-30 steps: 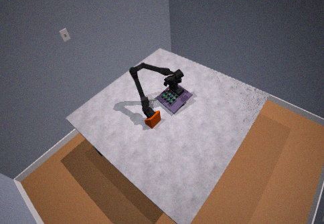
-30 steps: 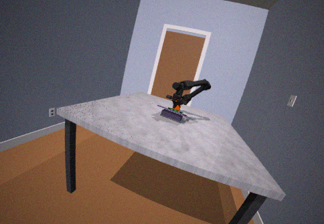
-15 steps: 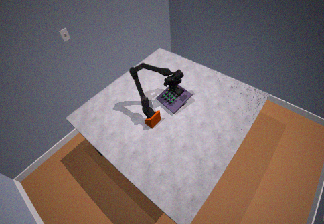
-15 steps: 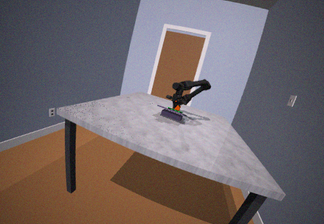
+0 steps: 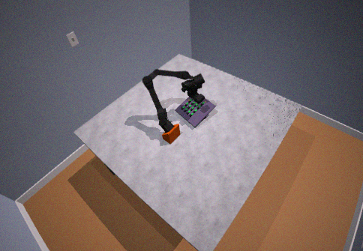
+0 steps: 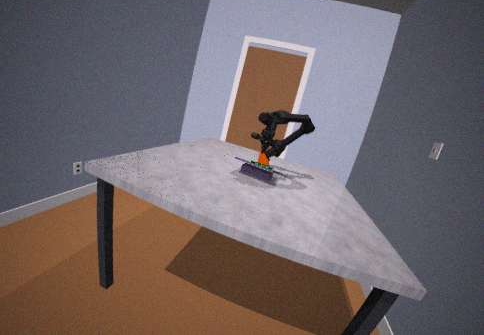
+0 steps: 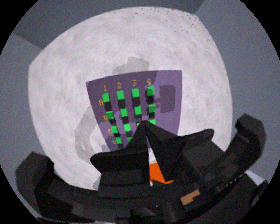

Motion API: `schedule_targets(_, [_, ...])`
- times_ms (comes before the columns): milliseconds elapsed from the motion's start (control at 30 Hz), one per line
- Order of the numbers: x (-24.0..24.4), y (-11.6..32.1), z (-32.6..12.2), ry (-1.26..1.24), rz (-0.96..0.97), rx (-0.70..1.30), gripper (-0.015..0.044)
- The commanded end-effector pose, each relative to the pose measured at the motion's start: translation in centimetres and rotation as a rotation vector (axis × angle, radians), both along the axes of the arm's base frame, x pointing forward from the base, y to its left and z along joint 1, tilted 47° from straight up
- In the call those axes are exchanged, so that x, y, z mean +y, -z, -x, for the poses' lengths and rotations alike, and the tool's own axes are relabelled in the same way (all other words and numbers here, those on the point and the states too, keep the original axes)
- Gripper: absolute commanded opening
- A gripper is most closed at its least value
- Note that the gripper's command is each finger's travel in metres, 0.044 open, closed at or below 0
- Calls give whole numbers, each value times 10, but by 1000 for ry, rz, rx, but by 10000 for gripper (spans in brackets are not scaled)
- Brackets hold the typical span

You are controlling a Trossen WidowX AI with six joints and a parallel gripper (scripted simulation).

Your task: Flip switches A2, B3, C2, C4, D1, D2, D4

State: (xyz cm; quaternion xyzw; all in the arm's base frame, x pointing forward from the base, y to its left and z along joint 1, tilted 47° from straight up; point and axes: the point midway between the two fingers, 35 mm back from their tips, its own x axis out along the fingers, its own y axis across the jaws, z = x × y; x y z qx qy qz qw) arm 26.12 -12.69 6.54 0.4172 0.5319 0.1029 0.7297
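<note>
A purple switch panel (image 5: 195,123) (image 6: 256,172) (image 7: 170,78) carries green-and-black switches in four lettered rows and four columns. In the wrist view A2 (image 7: 120,95), B3 (image 7: 138,110), C2 (image 7: 127,127) and D1 (image 7: 119,140) show green faces; C4 (image 7: 152,122) shows beside the fingertips, and D2 (image 7: 130,140) is partly covered. D4 is hidden behind the fingers. Which ends are raised is too small to tell. My gripper (image 5: 200,99) (image 7: 143,123) is shut and empty, pointing down over the panel; its exact height is unclear.
The orange arm base (image 5: 171,134) (image 6: 263,159) (image 7: 159,173) stands on the grey table (image 5: 210,173) (image 6: 200,191) close to the panel's near side. A darker rectangle (image 7: 167,98) lies on the panel right of column 4.
</note>
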Motion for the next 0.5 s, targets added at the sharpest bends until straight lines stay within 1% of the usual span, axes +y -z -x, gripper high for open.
schedule_targets(0, [6,-7,7,-14,3,2,0])
schedule_targets(200, [48,-21,43,-14,0,4,0])
schedule_targets(400, [51,-20,44,-13,1,4,0])
schedule_targets(467, [60,-9,37,-4,6,-3,0])
